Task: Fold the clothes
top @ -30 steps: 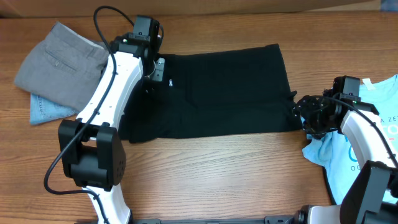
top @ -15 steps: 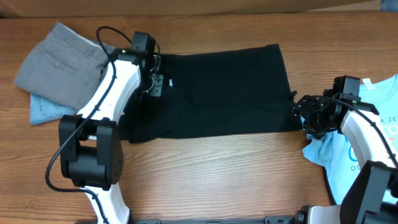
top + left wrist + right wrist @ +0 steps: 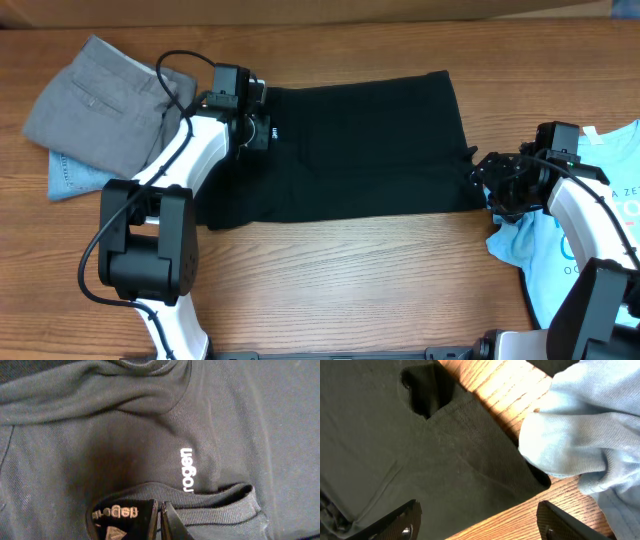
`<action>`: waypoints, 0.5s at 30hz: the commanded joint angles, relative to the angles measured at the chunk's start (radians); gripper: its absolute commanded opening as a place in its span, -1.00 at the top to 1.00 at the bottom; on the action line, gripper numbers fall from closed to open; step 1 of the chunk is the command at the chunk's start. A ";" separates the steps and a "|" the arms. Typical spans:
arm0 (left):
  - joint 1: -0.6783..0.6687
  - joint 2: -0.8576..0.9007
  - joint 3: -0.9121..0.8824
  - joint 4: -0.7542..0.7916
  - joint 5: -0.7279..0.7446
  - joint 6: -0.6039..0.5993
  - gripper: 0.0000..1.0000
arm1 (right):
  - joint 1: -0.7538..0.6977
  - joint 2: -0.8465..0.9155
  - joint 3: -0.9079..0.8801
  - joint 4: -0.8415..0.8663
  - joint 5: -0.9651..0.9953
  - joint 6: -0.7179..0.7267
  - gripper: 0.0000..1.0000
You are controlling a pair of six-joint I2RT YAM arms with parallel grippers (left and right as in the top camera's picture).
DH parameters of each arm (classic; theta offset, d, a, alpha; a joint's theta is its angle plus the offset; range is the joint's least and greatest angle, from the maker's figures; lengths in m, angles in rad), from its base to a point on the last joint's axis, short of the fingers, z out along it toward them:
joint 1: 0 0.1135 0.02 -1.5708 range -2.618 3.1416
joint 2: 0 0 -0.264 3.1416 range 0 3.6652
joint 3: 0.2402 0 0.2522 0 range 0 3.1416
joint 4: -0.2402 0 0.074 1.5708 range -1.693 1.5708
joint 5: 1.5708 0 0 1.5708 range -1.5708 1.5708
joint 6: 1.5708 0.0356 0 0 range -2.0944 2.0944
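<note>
While the black shirt [image 3: 350, 150] lies spread flat across the middle of the table [image 3: 330, 290], a gripper stands at either end of it. Taking twelve o'clock as the table's far edge, the left gripper [image 3: 256, 128] is down on the shirt's ten o'clock corner. Its fingers [image 3: 127, 517] are pressed together right at the ribbed sleeve hem [image 3: 220, 505], just below the white text [image 3: 189, 470]. Whether any cloth is caught between them I cannot tell.

The right gripper [image 3: 480, 185] sits at the shirt's four o'clock edge with its fingers [image 3: 400, 520] spread wide. It holds nothing and hangs over the shirt's corner and a strip of bare wood.

A light blue tee [image 3: 610, 220] is bunched at the table's four o'clock. In the right wrist view one fold of it lies over the shirt's corner.

Folded grey trousers [image 3: 100, 100] rest at the table's ten o'clock, on top of a piece of pale denim [image 3: 70, 178]. They lie just beside the left arm, clear of the shirt.
</note>
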 commanded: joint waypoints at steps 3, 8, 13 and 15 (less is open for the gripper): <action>0.018 -0.007 0.216 -0.197 0.013 -0.013 0.59 | -0.001 0.000 0.019 0.004 0.003 -0.007 -0.54; 0.033 -0.010 0.444 -0.562 -0.087 0.006 0.34 | -0.021 0.000 0.019 0.009 0.002 -0.007 -0.56; 0.060 -0.006 0.470 -0.746 -0.143 -0.003 0.28 | -0.044 0.000 0.019 0.005 -0.014 -0.007 -0.59; 0.077 -0.005 0.449 -0.772 -0.126 -0.021 0.28 | -0.046 0.000 0.019 0.001 -0.032 -0.007 -0.58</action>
